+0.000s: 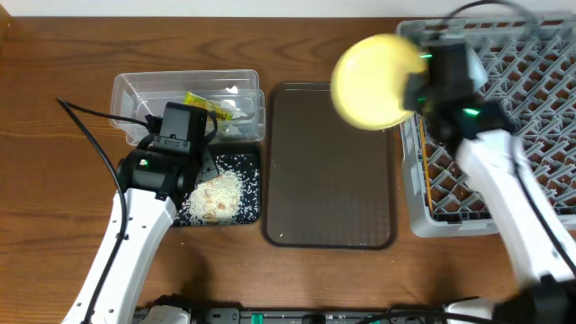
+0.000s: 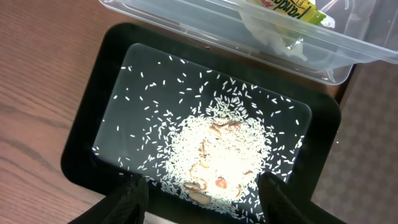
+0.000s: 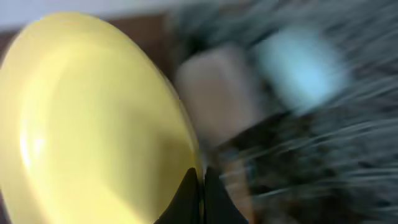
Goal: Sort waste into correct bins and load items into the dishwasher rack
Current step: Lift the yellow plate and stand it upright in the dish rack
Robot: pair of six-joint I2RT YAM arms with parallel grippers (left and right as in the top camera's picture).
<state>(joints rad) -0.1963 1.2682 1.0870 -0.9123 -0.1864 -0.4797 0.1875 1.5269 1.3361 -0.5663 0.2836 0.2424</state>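
Above the wooden surface [image 1: 54,225], the right fingers [image 3: 189,199] pinch the yellow plate [image 1: 373,81] by its rim beside the dishwasher rack [image 1: 540,108], a thin hold that a fast swing could break, while the left fingers [image 2: 127,199] hang spread over the black tray [image 2: 81,143].

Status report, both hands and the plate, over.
Right hand shut on yellow plate, beside dishwasher rack. Left hand open over black tray of rice. Nothing seen blocking.

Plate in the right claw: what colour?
Plain yellow plate, best seen in the right wrist view.
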